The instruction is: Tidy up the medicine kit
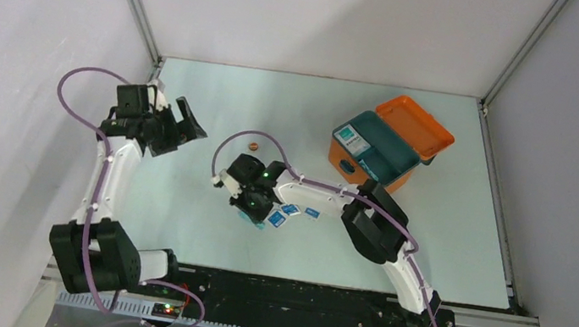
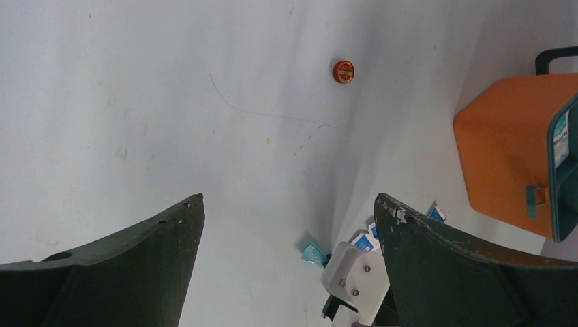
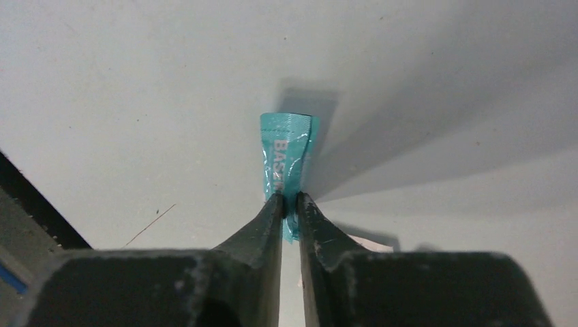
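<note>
The orange medicine kit [image 1: 354, 162] stands open at the back right, lid [image 1: 416, 126] tipped back, dark teal tray with a white-blue packet [image 1: 351, 141] inside. It also shows in the left wrist view [image 2: 508, 157]. My right gripper [image 3: 291, 199] is shut on a teal sachet [image 3: 285, 153], held just above the table; in the top view it is near the middle [image 1: 252, 214]. Small blue-white sachets [image 1: 289, 211] lie beside it. My left gripper [image 1: 189, 124] is open and empty at the back left.
A small red round cap [image 1: 254, 147] lies on the table behind the right gripper, also in the left wrist view [image 2: 343, 71]. Grey walls enclose the table on three sides.
</note>
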`<act>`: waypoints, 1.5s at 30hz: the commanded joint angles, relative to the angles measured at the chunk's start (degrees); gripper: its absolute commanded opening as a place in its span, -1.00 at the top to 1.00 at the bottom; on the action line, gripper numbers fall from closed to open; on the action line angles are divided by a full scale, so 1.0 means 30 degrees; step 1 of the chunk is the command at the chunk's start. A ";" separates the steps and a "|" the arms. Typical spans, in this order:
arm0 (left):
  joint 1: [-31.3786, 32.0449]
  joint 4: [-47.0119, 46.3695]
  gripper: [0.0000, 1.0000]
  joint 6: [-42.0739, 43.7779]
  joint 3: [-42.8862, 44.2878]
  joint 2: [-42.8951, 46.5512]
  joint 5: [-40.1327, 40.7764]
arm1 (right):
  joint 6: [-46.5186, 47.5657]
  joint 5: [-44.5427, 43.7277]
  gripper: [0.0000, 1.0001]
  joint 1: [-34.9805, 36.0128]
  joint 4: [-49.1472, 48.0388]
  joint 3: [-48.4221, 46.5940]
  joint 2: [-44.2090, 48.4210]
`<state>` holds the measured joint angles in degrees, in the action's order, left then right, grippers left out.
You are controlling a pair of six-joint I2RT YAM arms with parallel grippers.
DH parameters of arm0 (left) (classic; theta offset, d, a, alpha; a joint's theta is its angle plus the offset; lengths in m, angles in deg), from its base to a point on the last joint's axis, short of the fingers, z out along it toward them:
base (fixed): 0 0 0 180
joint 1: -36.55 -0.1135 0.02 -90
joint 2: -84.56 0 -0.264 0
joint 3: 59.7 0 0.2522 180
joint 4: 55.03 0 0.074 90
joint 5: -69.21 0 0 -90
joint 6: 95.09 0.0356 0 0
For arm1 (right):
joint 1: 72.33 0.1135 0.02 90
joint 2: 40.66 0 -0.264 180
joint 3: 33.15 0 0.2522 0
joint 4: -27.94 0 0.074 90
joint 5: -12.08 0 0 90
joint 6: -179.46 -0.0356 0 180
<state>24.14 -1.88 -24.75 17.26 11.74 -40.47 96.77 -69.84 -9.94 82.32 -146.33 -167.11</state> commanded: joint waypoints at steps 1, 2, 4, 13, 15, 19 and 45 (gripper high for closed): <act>-0.0196 -0.0870 -0.96 0.0194 -0.1090 0.2090 0.0358 | 0.0529 -0.2270 0.73 0.0227 -0.0935 0.0166 0.0166; -0.0163 -0.0882 -0.95 0.0239 -0.1147 0.2166 0.0310 | 0.0692 -0.2521 0.87 0.0272 -0.0983 0.0227 0.0358; -0.0112 -0.0875 -0.93 0.0264 -0.1189 0.2166 0.0206 | 0.1096 -0.2671 1.00 0.0382 -0.1222 0.0409 0.1237; -0.0055 -0.0942 -0.91 0.1795 -0.1015 0.1710 0.0008 | 0.2823 -0.0313 1.00 -0.1151 0.0053 0.0353 0.5678; -0.0018 -0.1032 -0.89 0.2549 -0.0967 0.0999 -0.0506 | 0.3172 0.0960 1.00 -0.2184 0.0599 0.0176 0.6819; 0.0185 -0.1835 -0.87 0.3631 -0.1172 -0.0263 -0.1280 | 0.4187 0.2823 1.00 -0.5020 0.2230 -0.0234 0.8713; 0.5155 -0.1824 -0.89 0.7440 -0.0299 -0.2300 -0.1417 | 1.1909 0.4951 1.00 -1.7848 0.3549 0.7299 1.4058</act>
<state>38.35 -6.44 -4.92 13.70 6.89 -44.58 131.67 -59.92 -63.54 94.10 -124.23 -124.71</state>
